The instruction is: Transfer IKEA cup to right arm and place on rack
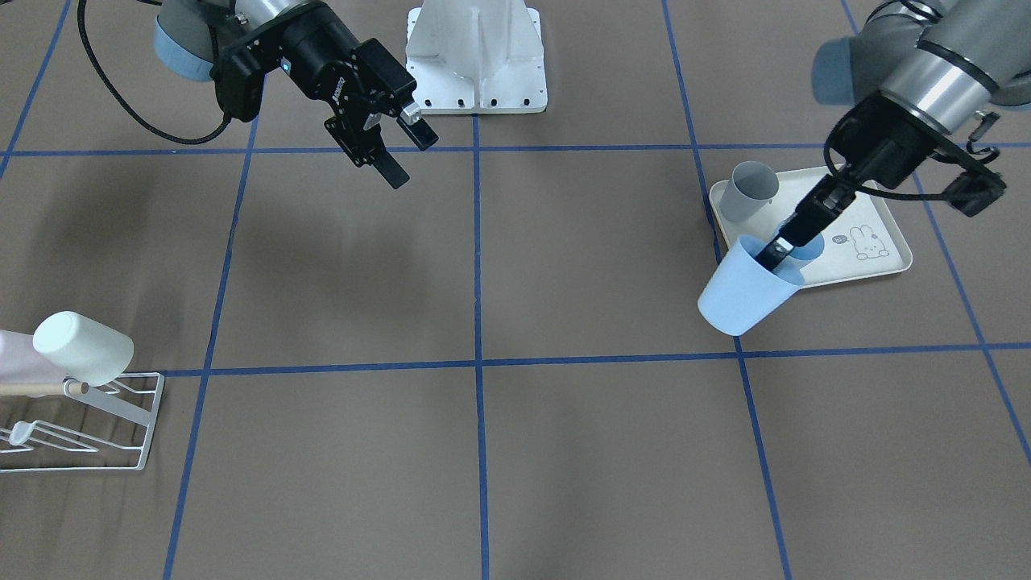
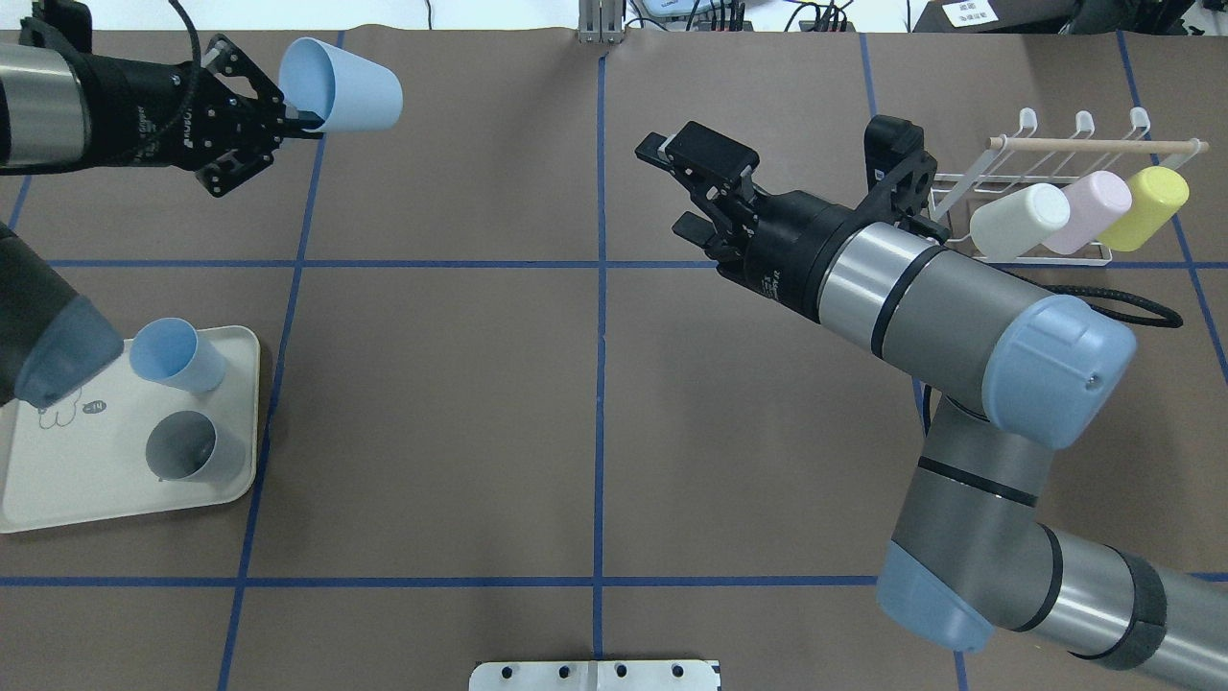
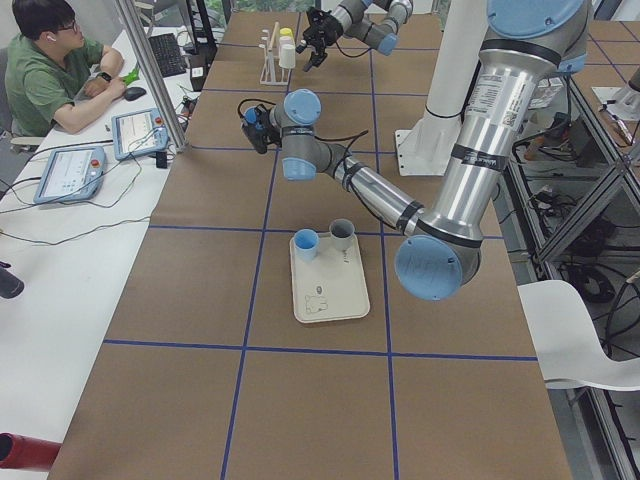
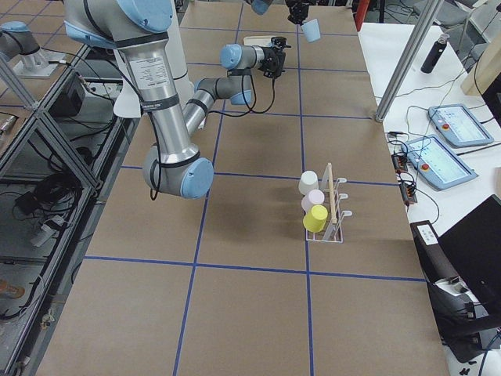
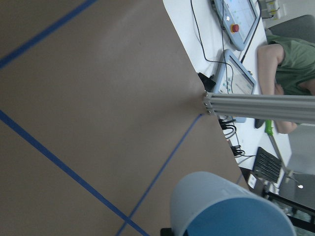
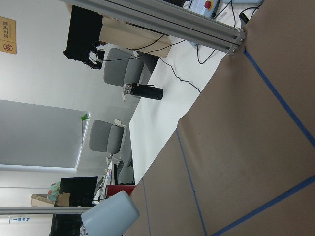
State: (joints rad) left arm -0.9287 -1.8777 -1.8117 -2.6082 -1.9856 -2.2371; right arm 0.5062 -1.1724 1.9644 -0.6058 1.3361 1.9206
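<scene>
So the pale blue tapered plastic cup [image 2: 350,88], smooth and tipped sideways in mid-air, is pinched at its rim by the left gripper [image 2: 305,117], one finger inside. The right gripper [image 2: 672,188] is spread apart, well away from it.

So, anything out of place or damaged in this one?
Nothing stands out. The held cup hangs tilted in the left pincer, gripped at its rim; nothing spilled. The grey cup and second blue cup stand upright on the tray, three cups sit on the rack.

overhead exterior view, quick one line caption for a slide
Left gripper holds a blue cup by its rim; right gripper open mid-table, near the rack bearing three cups.
</scene>
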